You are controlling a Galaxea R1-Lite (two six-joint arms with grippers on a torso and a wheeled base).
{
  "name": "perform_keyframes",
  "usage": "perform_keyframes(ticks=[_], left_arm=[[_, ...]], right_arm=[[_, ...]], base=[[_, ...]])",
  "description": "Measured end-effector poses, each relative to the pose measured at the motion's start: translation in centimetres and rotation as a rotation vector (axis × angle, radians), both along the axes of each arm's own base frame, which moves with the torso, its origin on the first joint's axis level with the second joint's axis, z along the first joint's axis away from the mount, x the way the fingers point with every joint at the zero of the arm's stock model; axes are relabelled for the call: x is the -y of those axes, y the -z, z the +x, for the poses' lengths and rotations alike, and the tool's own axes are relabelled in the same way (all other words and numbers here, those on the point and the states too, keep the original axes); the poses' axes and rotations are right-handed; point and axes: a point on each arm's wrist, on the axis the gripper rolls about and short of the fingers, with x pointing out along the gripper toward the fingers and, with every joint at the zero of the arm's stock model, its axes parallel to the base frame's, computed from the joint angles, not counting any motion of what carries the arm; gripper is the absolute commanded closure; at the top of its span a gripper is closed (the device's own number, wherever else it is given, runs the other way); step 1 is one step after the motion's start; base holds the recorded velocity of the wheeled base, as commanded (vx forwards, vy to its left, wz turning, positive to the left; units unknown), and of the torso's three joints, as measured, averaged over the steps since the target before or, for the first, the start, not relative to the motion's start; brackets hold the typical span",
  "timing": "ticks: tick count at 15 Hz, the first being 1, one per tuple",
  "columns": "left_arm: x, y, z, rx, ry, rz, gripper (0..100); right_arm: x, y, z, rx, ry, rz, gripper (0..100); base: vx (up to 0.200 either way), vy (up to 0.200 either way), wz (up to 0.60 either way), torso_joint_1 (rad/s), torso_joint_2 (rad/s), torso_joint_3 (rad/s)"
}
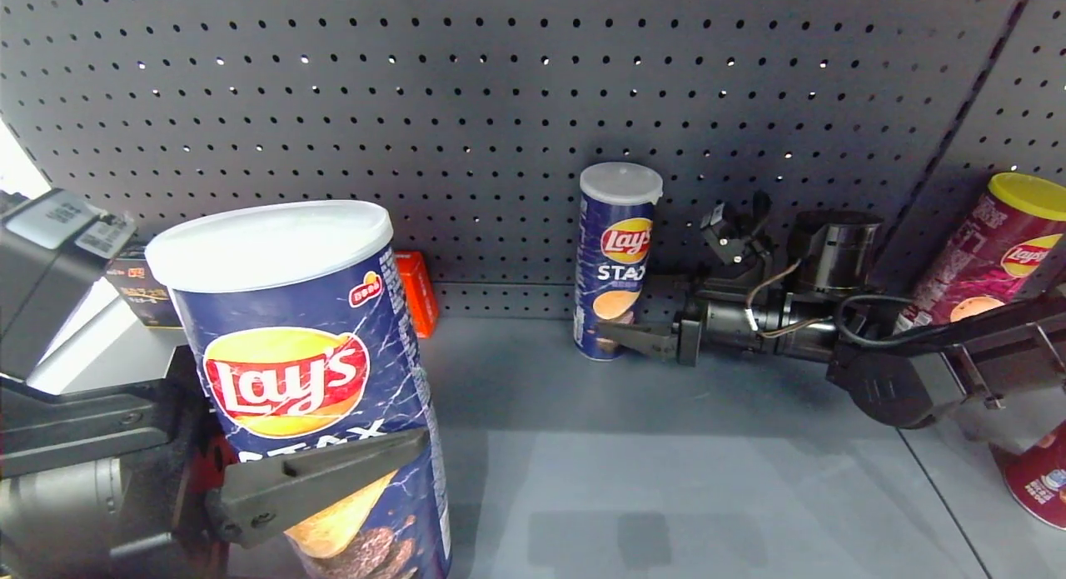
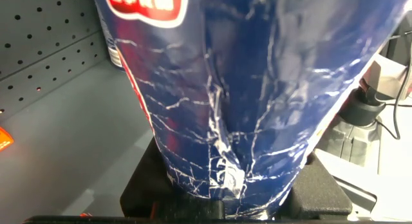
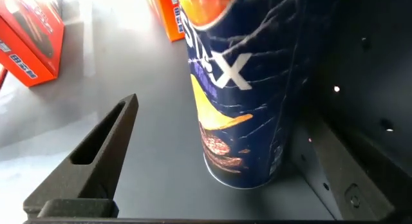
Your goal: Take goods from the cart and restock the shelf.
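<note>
Progress: roughly halfway by my judgement | one blue can (image 1: 618,262) stands on the shelf (image 1: 666,479) at frame centre, against the back panel (image 1: 416,104) | right gripper (image 1: 623,339) fingers apart around its base, not gripping | left gripper (image 1: 358,479) clamped on second blue can (image 1: 287,346), lower left, not yet shelved

near can (image 1: 308,379) and far can (image 1: 616,262): dark blue, white veins, whitish lids; orange box (image 1: 416,291); maroon can (image 1: 991,254), yellow lid; grey shelf (image 1: 666,462); grey hole-dotted pegboard (image 1: 500,104)
</note>
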Motion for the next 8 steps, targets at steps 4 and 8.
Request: perform_keyframes(ticks=[4,8], left_arm=[[0.0,0.0,0.0,0.001,0.000,0.000,100],[0.0,0.0,0.0,-0.001,0.000,0.000,100]], right_arm=[[-0.6,0.7,0.6,-0.011,-0.003,-0.005,0],[-1.4,1.1,1.6,-0.010,-0.009,-0.004,0]], base=[[0.000,0.000,0.00,0.000,0.00,0.000],[0.000,0.000,0.00,0.000,0.00,0.000]])
